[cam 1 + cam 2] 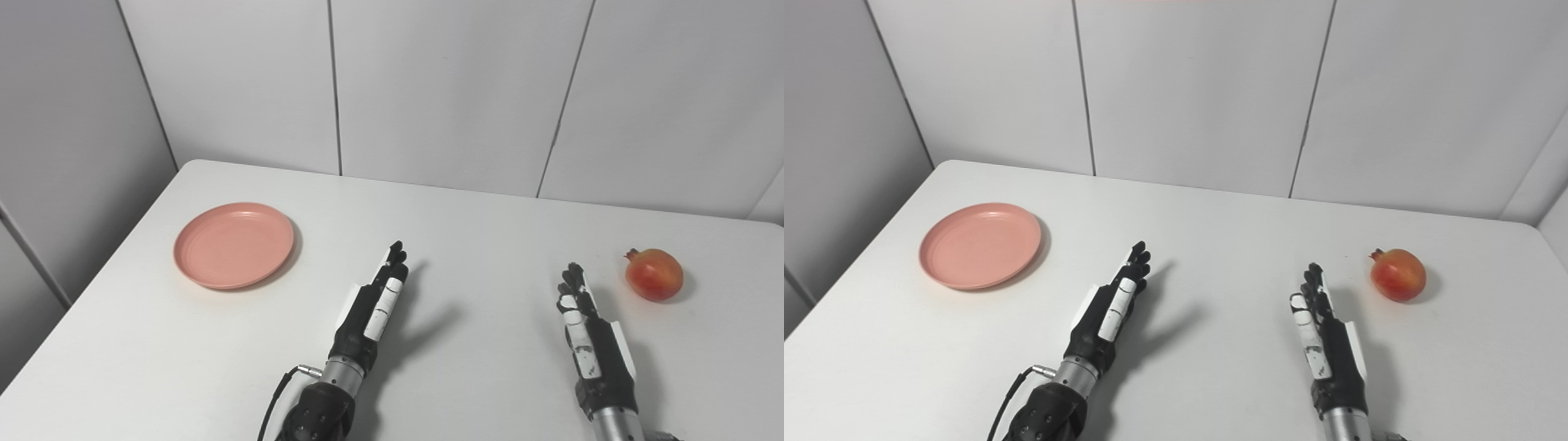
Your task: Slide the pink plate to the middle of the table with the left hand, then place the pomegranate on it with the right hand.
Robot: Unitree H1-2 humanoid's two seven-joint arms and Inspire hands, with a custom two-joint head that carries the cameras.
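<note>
The pink plate [234, 245] lies flat and bare on the left part of the white table [478, 220]. A red pomegranate [653, 274] rests on the table at the right. My left hand [373, 306] hovers over the table's middle, to the right of the plate and apart from it, fingers stretched out straight, open and holding nothing. My right hand [582, 324] sits left of the pomegranate, a short gap away, also open with fingers extended forward.
Grey wall panels [453, 92] stand close behind the table's far edge. The table's left edge runs diagonally just beyond the plate. A black cable [275, 392] loops by my left wrist.
</note>
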